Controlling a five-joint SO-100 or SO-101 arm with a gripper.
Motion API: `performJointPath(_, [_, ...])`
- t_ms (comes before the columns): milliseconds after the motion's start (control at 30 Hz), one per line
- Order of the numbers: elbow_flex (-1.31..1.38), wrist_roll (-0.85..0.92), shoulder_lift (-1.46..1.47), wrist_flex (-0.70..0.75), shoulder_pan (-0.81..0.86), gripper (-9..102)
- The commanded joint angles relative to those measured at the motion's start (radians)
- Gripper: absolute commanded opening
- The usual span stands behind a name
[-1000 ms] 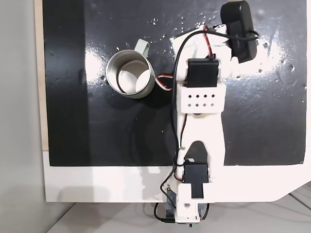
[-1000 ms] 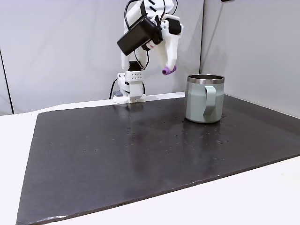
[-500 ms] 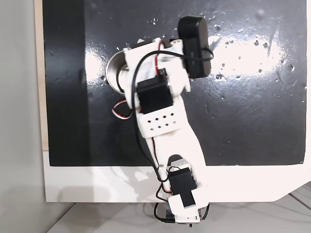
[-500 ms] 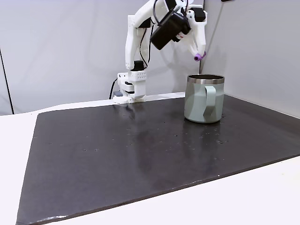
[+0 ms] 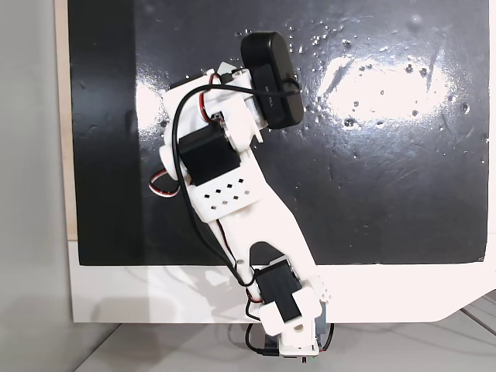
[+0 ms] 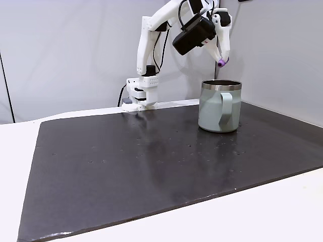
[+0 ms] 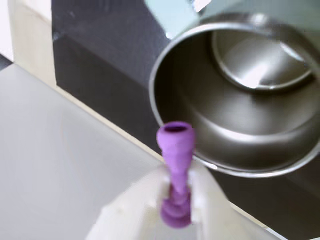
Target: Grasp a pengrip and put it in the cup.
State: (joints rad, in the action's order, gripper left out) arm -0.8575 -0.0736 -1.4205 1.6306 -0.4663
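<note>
In the side fixed view the silvery-grey cup (image 6: 220,106) stands upright on the black mat, its pale handle facing the camera. My gripper (image 6: 222,57) hangs a little above the cup's rim, shut on the light-purple pengrip (image 6: 221,62), which pokes down from the fingers. The wrist view shows the pengrip (image 7: 175,150) clamped between my white fingers (image 7: 200,182), dark end hole forward, at the near rim of the cup's shiny opening (image 7: 240,115). In the top-down fixed view my arm (image 5: 217,178) covers the cup; a bit of pale handle (image 5: 224,70) peeks out.
The black mat (image 6: 151,161) lies on a white table (image 6: 262,212). The arm's base (image 6: 141,93) stands at the mat's far edge by the grey wall. The black wrist camera (image 5: 270,77) juts out beside the gripper.
The arm has swung across from beside the cup to over it, carrying the pengrip; in the side view the pengrip moved right and now hangs above the rim.
</note>
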Motion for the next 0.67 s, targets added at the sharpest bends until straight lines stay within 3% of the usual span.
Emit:
performJointPath(0, [0.057, -0.015, -0.023, 0.015, -0.005, 25])
performJointPath(633, [-0.011, -0.021, -0.067, 0.006, -0.009, 27])
